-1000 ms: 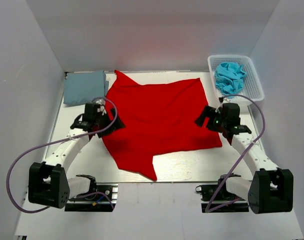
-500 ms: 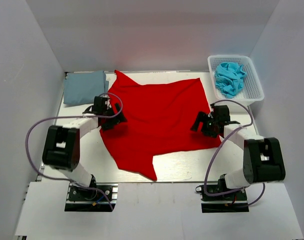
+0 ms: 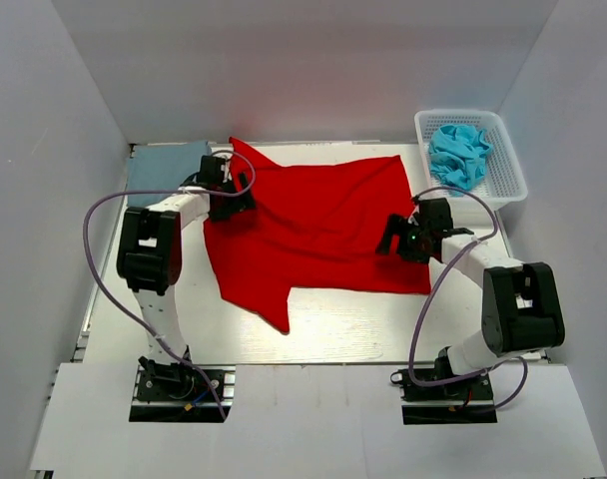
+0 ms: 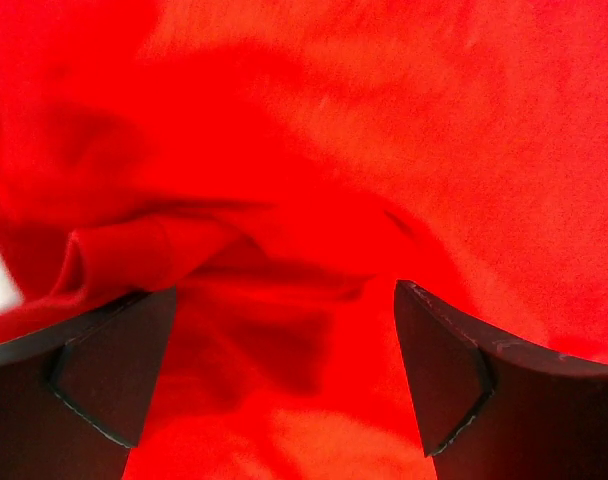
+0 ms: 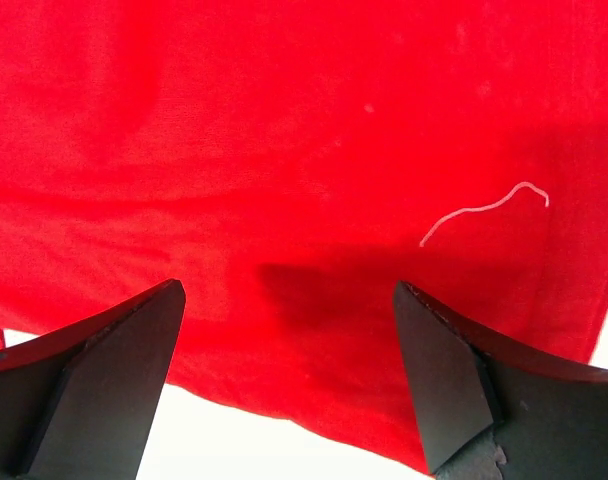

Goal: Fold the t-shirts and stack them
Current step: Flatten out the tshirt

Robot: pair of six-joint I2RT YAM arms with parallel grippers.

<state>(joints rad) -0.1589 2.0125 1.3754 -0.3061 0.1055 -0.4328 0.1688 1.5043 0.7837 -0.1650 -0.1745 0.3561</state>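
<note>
On the pale table point(image 3: 343, 339), the red t-shirt point(image 3: 313, 225) lies spread at centre, the left gripper point(image 3: 236, 204) gaping empty over its 10 o'clock edge and the right gripper point(image 3: 395, 239) likewise at 3 o'clock, with the grey-blue t-shirt point(image 3: 164, 165) at 10 o'clock and the turquoise t-shirt point(image 3: 458, 155) in the basket point(image 3: 510, 175) at 2 o'clock.

Grey-blue t-shirt point(image 3: 160, 163) (partly behind left arm point(image 3: 172, 212))

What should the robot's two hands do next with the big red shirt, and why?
Probably lower and close on the cloth. The left gripper and right gripper both hang open just over the red t-shirt, holding nothing, and it lies spread out, not yet folded.
</note>
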